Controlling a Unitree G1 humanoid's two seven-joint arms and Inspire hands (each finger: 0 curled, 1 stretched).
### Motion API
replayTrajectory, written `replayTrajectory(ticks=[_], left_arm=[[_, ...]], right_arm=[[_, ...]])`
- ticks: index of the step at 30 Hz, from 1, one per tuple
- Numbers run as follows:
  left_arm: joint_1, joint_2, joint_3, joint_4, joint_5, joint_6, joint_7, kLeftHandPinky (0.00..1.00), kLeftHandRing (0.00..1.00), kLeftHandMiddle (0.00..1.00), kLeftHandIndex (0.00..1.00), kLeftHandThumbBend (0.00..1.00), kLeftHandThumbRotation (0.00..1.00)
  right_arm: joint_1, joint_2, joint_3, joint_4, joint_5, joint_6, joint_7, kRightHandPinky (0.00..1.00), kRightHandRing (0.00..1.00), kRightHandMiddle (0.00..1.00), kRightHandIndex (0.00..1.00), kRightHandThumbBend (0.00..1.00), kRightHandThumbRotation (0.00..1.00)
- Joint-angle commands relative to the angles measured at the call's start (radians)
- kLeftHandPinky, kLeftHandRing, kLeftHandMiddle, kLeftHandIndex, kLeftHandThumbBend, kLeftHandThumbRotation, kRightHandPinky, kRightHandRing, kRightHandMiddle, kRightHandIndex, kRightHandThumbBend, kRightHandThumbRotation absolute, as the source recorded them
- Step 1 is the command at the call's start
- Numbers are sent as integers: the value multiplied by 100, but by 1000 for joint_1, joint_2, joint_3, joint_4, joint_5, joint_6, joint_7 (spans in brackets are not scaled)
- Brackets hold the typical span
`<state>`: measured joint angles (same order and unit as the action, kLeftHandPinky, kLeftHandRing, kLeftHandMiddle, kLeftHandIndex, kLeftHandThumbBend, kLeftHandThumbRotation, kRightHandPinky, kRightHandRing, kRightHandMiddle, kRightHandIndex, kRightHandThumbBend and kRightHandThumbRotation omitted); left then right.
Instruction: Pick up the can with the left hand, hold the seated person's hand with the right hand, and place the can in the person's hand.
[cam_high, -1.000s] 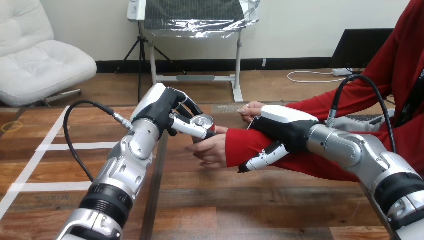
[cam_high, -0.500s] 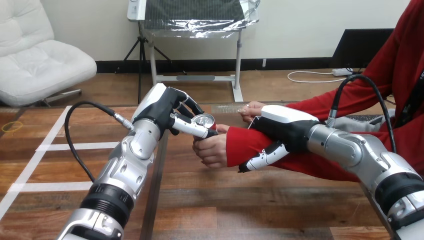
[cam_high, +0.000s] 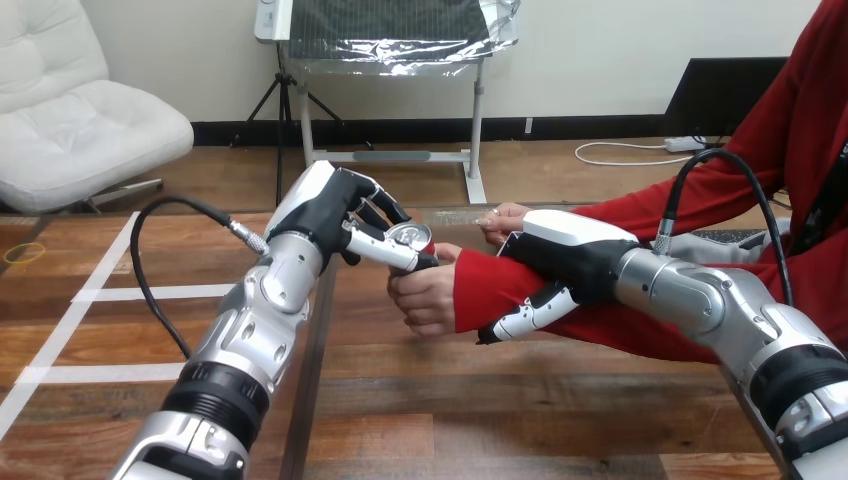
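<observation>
Up came the person's hand (cam_high: 425, 297) round the can (cam_high: 408, 238) your left hand (cam_high: 325, 215) clamps above the surface (cam_high: 450, 400); your right hand (cam_high: 570, 252) grips the person's forearm (cam_high: 482, 285).

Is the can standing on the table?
No, the left hand holds the can up in the air, at the person's hand.

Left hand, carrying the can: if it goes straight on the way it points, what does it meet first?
The person's nearer hand, which lies just beyond and below the can held in the left hand. Can and hand look touching or nearly so, though depth is unclear.
</observation>
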<state>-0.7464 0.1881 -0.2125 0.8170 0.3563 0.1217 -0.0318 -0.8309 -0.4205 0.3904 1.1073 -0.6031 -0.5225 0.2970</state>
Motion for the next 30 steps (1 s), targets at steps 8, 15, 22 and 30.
replayTrajectory(ticks=[8, 15, 22, 30], left_arm=[[-193, -18, 23, -52, -25, -24, -8, 35, 41, 46, 43, 74, 0], [-190, -17, 35, -48, -54, -38, -45, 36, 41, 46, 43, 74, 0], [-183, -12, 55, -46, -100, -45, -112, 35, 42, 47, 46, 70, 0], [-172, -8, 94, -37, -165, -55, -194, 45, 57, 62, 56, 70, 0]], right_arm=[[-177, 66, -21, -55, 40, -37, -35, 27, 30, 34, 33, 65, 43], [-174, 64, -24, -50, 44, -46, -39, 27, 30, 34, 33, 65, 43], [-170, 60, -27, -46, 47, -55, -44, 27, 30, 34, 33, 66, 42], [-163, 52, -31, -44, 53, -65, -46, 27, 30, 34, 33, 67, 42]])
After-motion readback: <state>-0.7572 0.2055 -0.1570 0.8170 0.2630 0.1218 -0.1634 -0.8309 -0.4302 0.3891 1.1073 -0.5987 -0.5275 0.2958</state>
